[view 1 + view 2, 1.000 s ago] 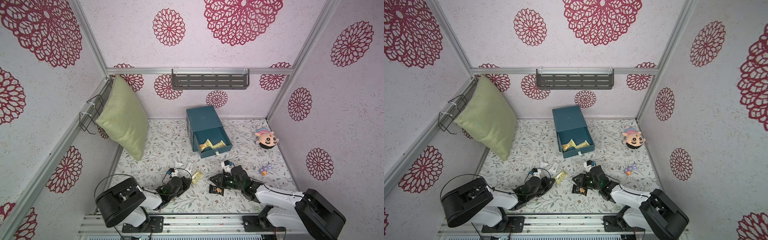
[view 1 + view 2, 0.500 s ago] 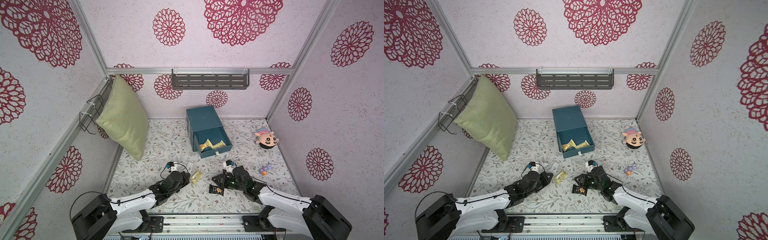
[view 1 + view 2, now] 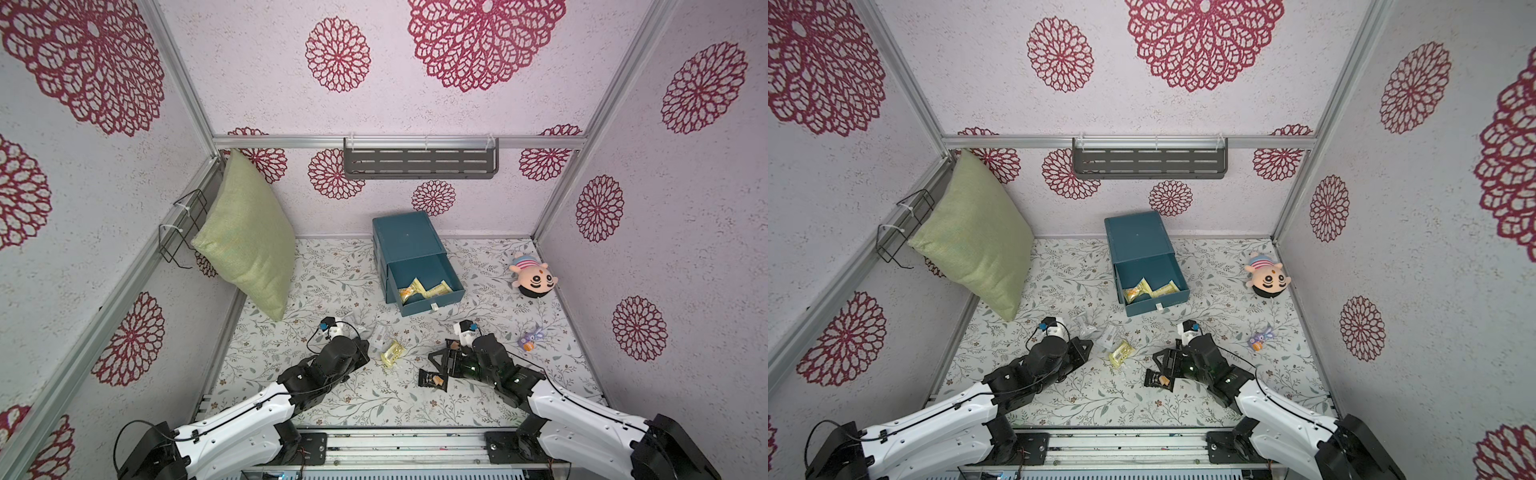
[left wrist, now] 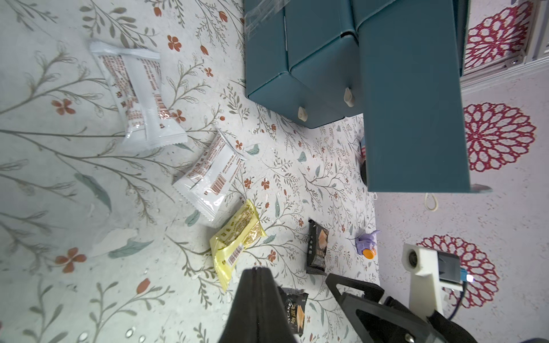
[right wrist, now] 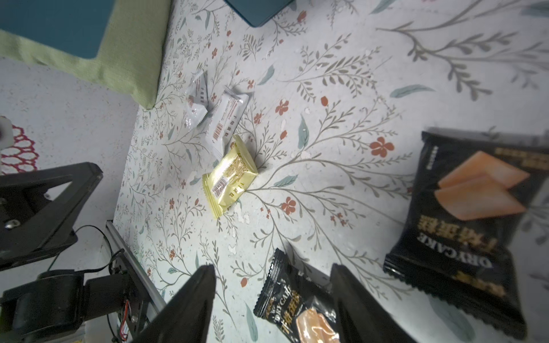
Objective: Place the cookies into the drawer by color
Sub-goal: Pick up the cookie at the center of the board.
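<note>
Leftmost, the left claw (image 4: 257, 273) is pressed together, holding nothing. Just past its tip lies a yellow packet (image 4: 234, 237). Further out, two white packets (image 4: 211, 175) lie one behind the other. Well beyond both claws stands the drawer (image 3: 405, 239), its top tray (image 3: 434, 300) open with yellow packets (image 3: 419, 289) inside. Rightward, the right claw (image 5: 273, 276) stands apart. One black packet (image 5: 300, 306) lies between its fingers (image 5: 202, 297), seemingly loose on the mat (image 5: 326, 148), though the view is poor. A second black packet (image 5: 463, 225) lies just beside that claw.
</note>
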You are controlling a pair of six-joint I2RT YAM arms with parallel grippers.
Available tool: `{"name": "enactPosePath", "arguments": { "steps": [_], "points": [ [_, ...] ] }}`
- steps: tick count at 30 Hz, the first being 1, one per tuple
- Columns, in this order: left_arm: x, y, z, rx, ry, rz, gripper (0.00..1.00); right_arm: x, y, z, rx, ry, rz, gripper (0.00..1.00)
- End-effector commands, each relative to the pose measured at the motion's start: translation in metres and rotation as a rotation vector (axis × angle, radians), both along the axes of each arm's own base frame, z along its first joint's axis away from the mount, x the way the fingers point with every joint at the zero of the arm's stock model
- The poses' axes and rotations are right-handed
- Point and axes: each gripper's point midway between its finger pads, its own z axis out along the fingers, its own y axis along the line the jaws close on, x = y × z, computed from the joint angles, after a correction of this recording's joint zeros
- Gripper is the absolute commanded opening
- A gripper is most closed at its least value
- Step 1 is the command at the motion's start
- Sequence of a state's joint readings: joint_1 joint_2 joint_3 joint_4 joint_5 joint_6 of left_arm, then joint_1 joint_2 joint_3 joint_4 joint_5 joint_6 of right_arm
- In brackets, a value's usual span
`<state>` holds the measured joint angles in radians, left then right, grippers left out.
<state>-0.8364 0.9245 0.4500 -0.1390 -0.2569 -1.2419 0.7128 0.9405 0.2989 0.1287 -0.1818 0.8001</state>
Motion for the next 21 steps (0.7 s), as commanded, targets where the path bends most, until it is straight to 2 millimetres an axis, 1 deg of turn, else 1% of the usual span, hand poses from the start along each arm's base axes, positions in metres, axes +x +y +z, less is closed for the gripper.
{"name": "enactPosePath", "arguments": {
  "steps": [1,2,3,10,12,13,14,15,16,17,18,19,21],
  "points": [
    [0.002,0.009,0.004,0.063,0.001,0.000,0.00,0.002,-0.012,0.001,-0.046,-0.036,-0.026,0.87],
    [0.004,0.009,0.008,0.064,-0.004,-0.002,0.00,0.002,-0.014,0.002,-0.046,-0.040,-0.031,0.95],
    [0.005,0.009,0.012,0.067,-0.008,-0.007,0.00,0.002,-0.015,0.003,-0.044,-0.046,-0.036,0.99],
    [0.011,0.015,0.047,0.091,-0.061,-0.023,0.00,0.001,-0.022,0.004,-0.050,-0.052,-0.059,0.99],
    [0.011,0.013,0.052,0.093,-0.051,-0.045,0.00,0.001,-0.023,0.004,-0.049,-0.050,-0.064,0.99],
    [0.010,0.012,0.050,0.102,-0.024,-0.061,0.00,0.000,-0.023,0.004,-0.049,-0.049,-0.062,0.99],
    [0.008,0.009,0.046,0.103,0.000,-0.080,0.08,0.001,-0.022,0.005,-0.046,-0.049,-0.062,0.99],
    [0.007,0.003,0.038,0.101,0.031,-0.107,0.30,0.001,-0.022,0.006,-0.043,-0.050,-0.062,0.99],
    [0.005,-0.002,0.030,0.091,0.058,-0.124,0.41,0.001,-0.022,0.007,-0.041,-0.052,-0.063,0.99],
    [0.005,-0.007,0.022,0.074,0.076,-0.137,0.47,0.002,-0.021,0.007,-0.039,-0.054,-0.062,0.99],
    [0.005,-0.012,0.014,0.049,0.091,-0.143,0.51,0.003,-0.021,0.007,-0.039,-0.056,-0.063,0.99],
    [0.005,-0.016,0.005,0.031,0.106,-0.144,0.53,0.003,-0.020,0.007,-0.036,-0.054,-0.061,0.99],
    [0.006,-0.023,-0.008,-0.019,0.116,-0.143,0.54,0.002,-0.016,0.006,-0.025,-0.046,-0.048,0.99]
  ]
}}
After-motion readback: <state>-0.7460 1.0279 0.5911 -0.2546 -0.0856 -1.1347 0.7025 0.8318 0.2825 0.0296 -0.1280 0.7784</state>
